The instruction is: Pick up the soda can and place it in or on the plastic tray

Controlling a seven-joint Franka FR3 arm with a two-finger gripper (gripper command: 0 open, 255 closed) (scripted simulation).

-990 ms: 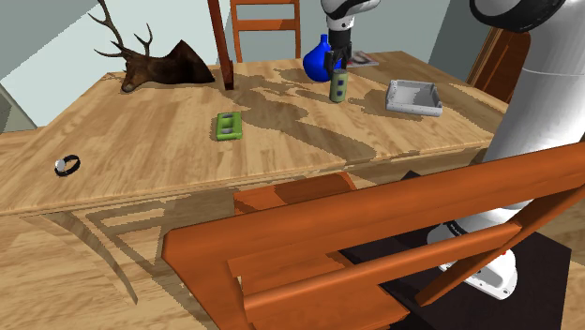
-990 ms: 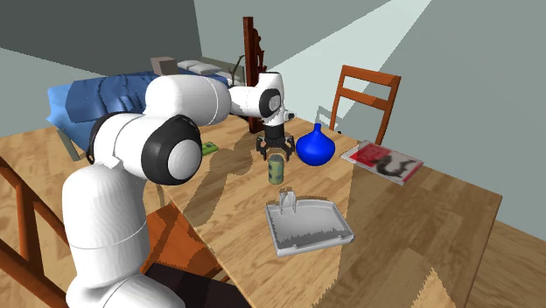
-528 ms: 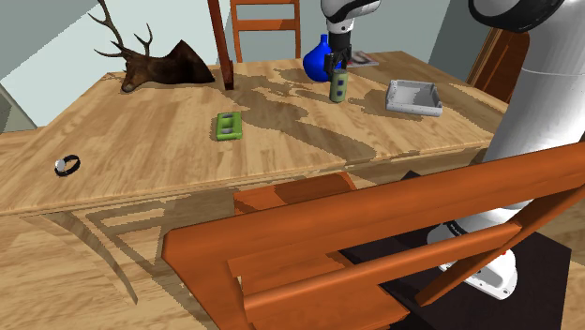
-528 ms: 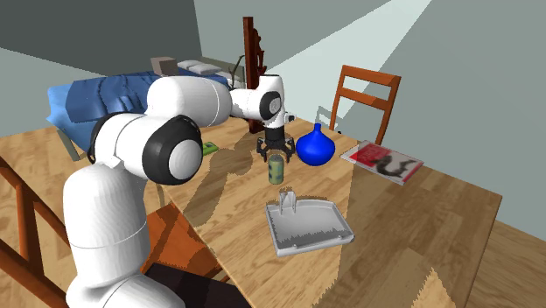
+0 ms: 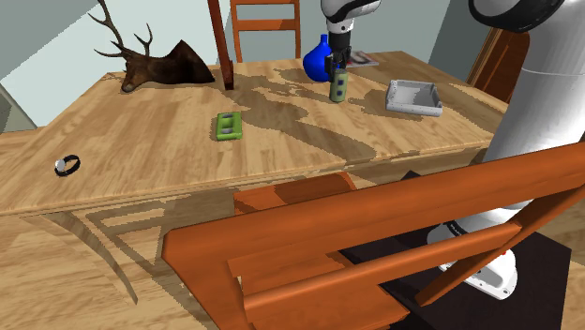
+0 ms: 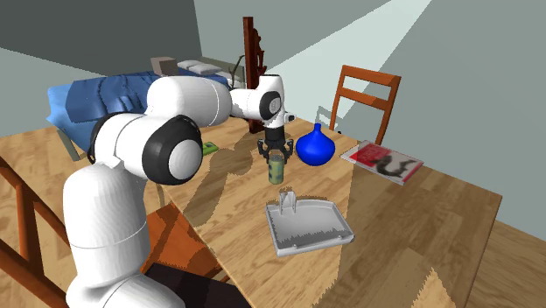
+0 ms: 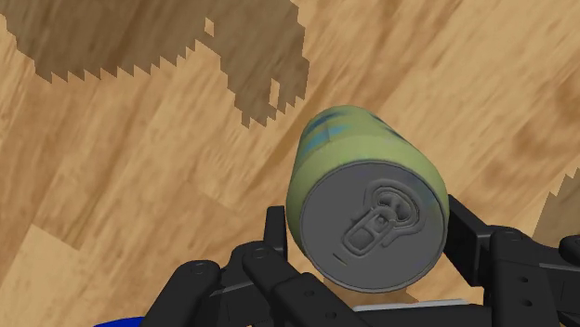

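end effector [image 6: 276, 156] sits over soda can [image 6: 276, 170] top, straddling it; cannot tell if clamped or loose. can upright on counter [image 5: 169, 141], grey tray [image 6: 308, 230] at its 5 o'clock in second exterior view.

A home: a bed with a blue cover [image 6: 92, 98] stands beyond a big wooden desk [image 5: 141, 141], with wooden chairs [image 6: 372, 79], a mounted antlered head [image 5: 155, 61], a blue vase [image 6: 314, 147] and a magazine [image 6: 382, 162].

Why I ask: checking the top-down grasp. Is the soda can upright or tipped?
Upright: the soda can stands on end on the table; the wrist view looks down onto its lid.
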